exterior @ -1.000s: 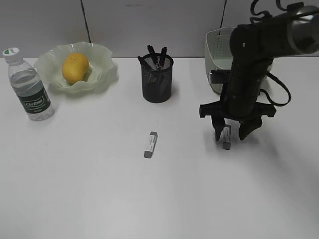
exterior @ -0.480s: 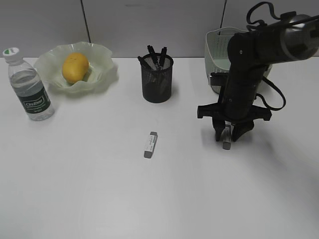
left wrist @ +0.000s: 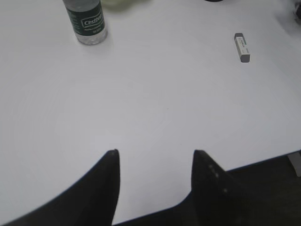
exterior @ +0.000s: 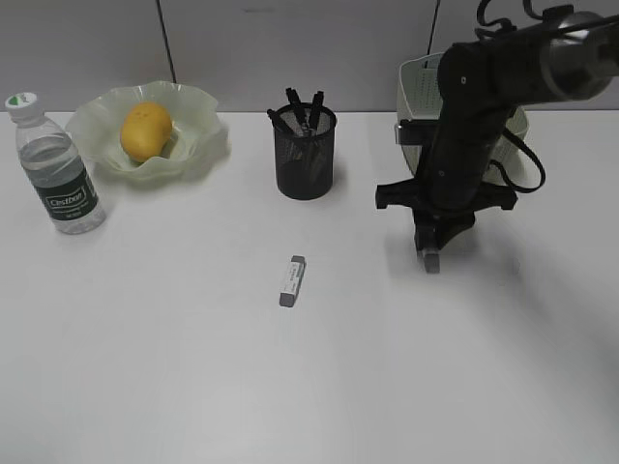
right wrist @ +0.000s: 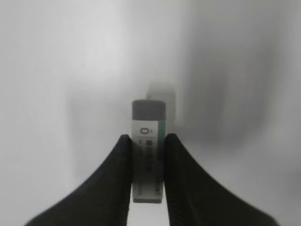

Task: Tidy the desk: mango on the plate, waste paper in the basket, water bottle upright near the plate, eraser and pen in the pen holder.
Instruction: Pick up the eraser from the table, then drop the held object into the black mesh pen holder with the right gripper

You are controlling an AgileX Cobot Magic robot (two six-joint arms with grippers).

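My right gripper (exterior: 430, 251) is shut on a white eraser with grey ends (exterior: 431, 262) and holds it just above the desk (exterior: 193, 367), right of the black mesh pen holder (exterior: 305, 159), which holds several pens. In the right wrist view the eraser (right wrist: 148, 141) is clamped between the fingers of the gripper (right wrist: 147, 137). A second eraser (exterior: 291, 281) lies on the desk in front of the holder. The mango (exterior: 145, 130) lies on the green plate (exterior: 198, 145). The water bottle (exterior: 58, 174) stands upright left of the plate. My left gripper (left wrist: 154, 153) is open and empty over the desk's near edge. No waste paper shows.
The pale green basket (exterior: 418, 92) stands at the back right, partly hidden behind my right arm. The left wrist view shows the bottle (left wrist: 87, 21) and the loose eraser (left wrist: 242, 47) far ahead. The desk's front edge (left wrist: 263, 157) runs beneath the left gripper.
My right gripper has closed on the eraser it was straddling and lifted it, shifting slightly up and to the left. The other things have not moved.
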